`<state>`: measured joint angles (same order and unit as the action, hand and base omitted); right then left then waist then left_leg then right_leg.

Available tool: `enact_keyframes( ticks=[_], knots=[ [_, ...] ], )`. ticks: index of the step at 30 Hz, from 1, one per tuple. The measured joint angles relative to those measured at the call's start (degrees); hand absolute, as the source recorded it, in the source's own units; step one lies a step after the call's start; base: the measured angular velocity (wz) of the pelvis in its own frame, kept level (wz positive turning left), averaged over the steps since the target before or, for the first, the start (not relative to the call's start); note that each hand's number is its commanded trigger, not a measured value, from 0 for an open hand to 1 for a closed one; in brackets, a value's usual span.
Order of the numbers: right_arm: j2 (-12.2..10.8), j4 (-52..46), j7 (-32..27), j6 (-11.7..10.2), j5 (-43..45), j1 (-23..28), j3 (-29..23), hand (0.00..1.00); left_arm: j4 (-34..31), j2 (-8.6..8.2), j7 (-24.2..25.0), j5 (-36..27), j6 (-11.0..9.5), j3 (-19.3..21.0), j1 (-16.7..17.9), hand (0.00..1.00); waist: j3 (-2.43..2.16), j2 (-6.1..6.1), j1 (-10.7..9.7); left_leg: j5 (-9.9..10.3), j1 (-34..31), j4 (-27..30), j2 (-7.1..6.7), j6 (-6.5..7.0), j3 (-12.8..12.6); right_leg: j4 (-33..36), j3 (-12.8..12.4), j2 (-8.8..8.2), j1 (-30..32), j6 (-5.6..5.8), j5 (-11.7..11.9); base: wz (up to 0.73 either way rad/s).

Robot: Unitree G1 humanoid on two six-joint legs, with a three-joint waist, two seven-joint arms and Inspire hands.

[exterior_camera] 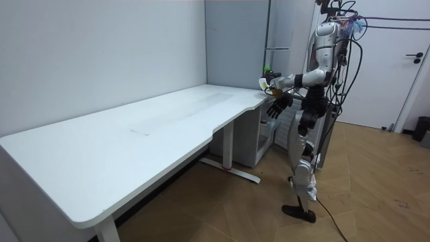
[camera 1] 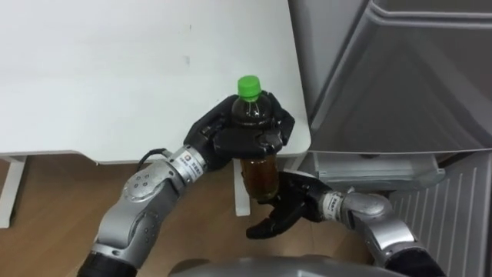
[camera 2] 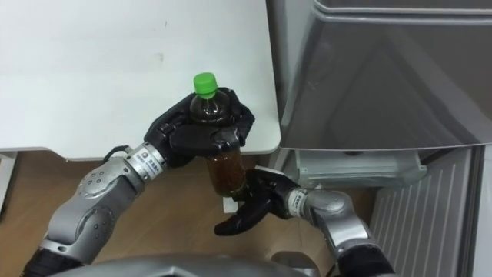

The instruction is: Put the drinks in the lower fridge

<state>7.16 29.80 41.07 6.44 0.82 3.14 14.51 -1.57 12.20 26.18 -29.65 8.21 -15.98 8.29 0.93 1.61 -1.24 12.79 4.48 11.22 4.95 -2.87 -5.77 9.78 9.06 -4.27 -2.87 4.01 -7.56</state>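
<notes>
Here the left robot hand (camera 1: 246,138) clasps the tea bottle (camera 1: 260,173) by its shoulder, off the bench (camera 1: 115,77) corner beside the fridge (camera 1: 400,77). The right robot hand (camera 1: 288,208) (fingers loose, empty) hovers at its base. So high a grip may let it slip.

No words or numbers can be read here.
The clear plastic bottle with a green cap and brown drink (camera 1: 260,175) shows a bare side, and the small dark marks (camera 1: 187,60) on the flat white table (camera 1: 92,77) are too tiny to tell.
</notes>
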Motion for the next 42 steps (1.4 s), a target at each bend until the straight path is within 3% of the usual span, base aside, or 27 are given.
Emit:
enact_keyframes(
  ticks=[7, 20, 21, 23, 24, 26, 27, 33, 38, 40, 41, 42],
  knots=[
    [-0.2, -0.2, 1.7, 1.1, -5.5, 0.0, 0.6, 0.00, 0.0, -0.03, 0.3, 2.7, 0.0, -1.2, 0.0, 1.00, -0.21, -0.38, 0.1, 0.1, -0.2, 0.0, 0.07, -0.08, 0.4, 0.0, 0.4, 0.02, 0.0, -0.01, 0.0, 0.02],
    [-0.1, -2.2, 4.9, 1.2, -12.0, 0.2, 2.1, 0.00, 3.5, -0.05, 1.0, 8.7, -0.3, -2.2, 0.1, 1.00, -0.34, -0.89, 0.4, 0.1, -0.2, 0.1, 0.06, -0.08, 0.4, 0.1, 0.5, 0.04, 0.0, -0.02, 0.0, 0.00],
    [0.0, -2.5, 4.9, 1.2, -12.0, 0.2, 2.3, 0.04, 3.5, -0.02, 1.1, 8.9, -0.3, -2.2, 0.2, 1.00, -0.32, -0.99, 0.4, 0.1, -0.3, 0.1, 0.06, -0.09, 0.4, 0.1, 0.6, 0.04, 0.0, -0.02, 0.0, 0.00],
    [0.2, -3.2, 5.1, 1.2, -12.0, 0.4, 2.4, 0.30, 3.8, -0.03, 1.5, 9.0, -0.8, -2.3, 0.2, 1.00, -0.24, -1.25, 0.5, 0.1, -0.5, 0.0, 0.07, -0.14, 0.5, 0.1, 0.6, 0.04, 0.1, -0.02, 0.0, 0.00],
    [0.3, -3.8, 5.1, 1.2, -12.0, 0.4, 2.4, 0.32, 3.8, -0.02, 1.7, 9.0, -0.9, -2.4, 0.2, 1.00, -0.36, -1.43, 0.6, 0.1, -0.8, 0.1, 0.07, -0.15, 0.5, 0.1, 0.6, 0.04, 0.3, -0.02, 0.0, 0.00],
    [0.3, -4.0, 5.1, 1.2, -12.1, 0.4, 2.4, 0.72, 3.9, -0.03, 1.7, 9.1, -1.0, -2.6, 0.2, 1.00, -0.51, -1.65, 0.9, 0.1, -1.0, 0.2, 0.07, -0.15, 0.5, 0.3, 0.6, 0.04, 0.6, -0.03, 0.0, 0.00],
    [0.5, -4.0, 5.1, 1.2, -12.2, 0.4, 2.4, 1.00, 3.9, -0.02, 1.8, 9.1, -1.1, -2.9, 0.2, 1.00, -0.57, -1.78, 1.1, 0.1, -1.0, 0.3, 0.08, -0.14, 0.5, 0.6, 0.5, 0.04, 0.9, -0.02, 0.0, 0.00],
    [1.6, -4.0, 4.2, 1.2, -14.5, 0.4, 3.5, 1.00, 6.2, -0.01, 3.0, 8.9, -4.5, -4.5, 0.2, 1.00, -0.54, -1.53, 2.0, 0.1, -0.7, 0.3, 0.11, -0.14, 0.4, 0.9, 0.5, 0.03, 0.8, 0.00, 0.0, 0.00],
    [1.7, -4.0, 4.1, 0.9, -14.5, 0.4, 4.0, 1.00, 7.1, -0.20, 3.7, 7.8, -5.1, -4.5, 0.2, 0.99, -0.32, -1.05, 2.7, 0.1, -0.8, 0.1, 0.11, -0.15, 0.4, 0.9, 0.5, 0.03, 0.8, -0.04, -0.2, 0.00],
    [1.8, -4.7, 4.1, 0.4, -14.5, 0.5, 4.2, 1.00, 7.6, -0.11, 3.7, 5.3, -5.1, -4.2, 0.2, 0.78, -0.24, -0.55, 2.8, 0.1, -0.9, 0.1, 0.11, -0.20, 0.4, 0.8, 0.5, 0.03, 0.9, -0.21, -0.5, 0.00],
    [2.0, -5.1, 4.1, 0.3, -14.5, 0.6, 4.3, 1.00, 7.8, -0.12, 3.7, 4.5, -5.1, -4.0, 0.2, 0.60, -0.26, -0.48, 2.8, 0.1, -0.9, 0.1, 0.11, -0.21, 0.4, 0.8, 0.5, 0.03, 0.9, -0.25, -0.6, 0.00],
    [2.3, -5.7, 4.1, 0.4, -14.5, 0.7, 4.5, 1.00, 8.1, -0.03, 3.7, 3.0, -5.1, -3.9, 0.2, 0.35, -0.30, -0.42, 2.8, 0.1, -0.9, 0.2, 0.11, -0.22, 0.4, 0.8, 0.5, 0.03, 0.9, -0.27, -0.6, 0.00]
  ],
)
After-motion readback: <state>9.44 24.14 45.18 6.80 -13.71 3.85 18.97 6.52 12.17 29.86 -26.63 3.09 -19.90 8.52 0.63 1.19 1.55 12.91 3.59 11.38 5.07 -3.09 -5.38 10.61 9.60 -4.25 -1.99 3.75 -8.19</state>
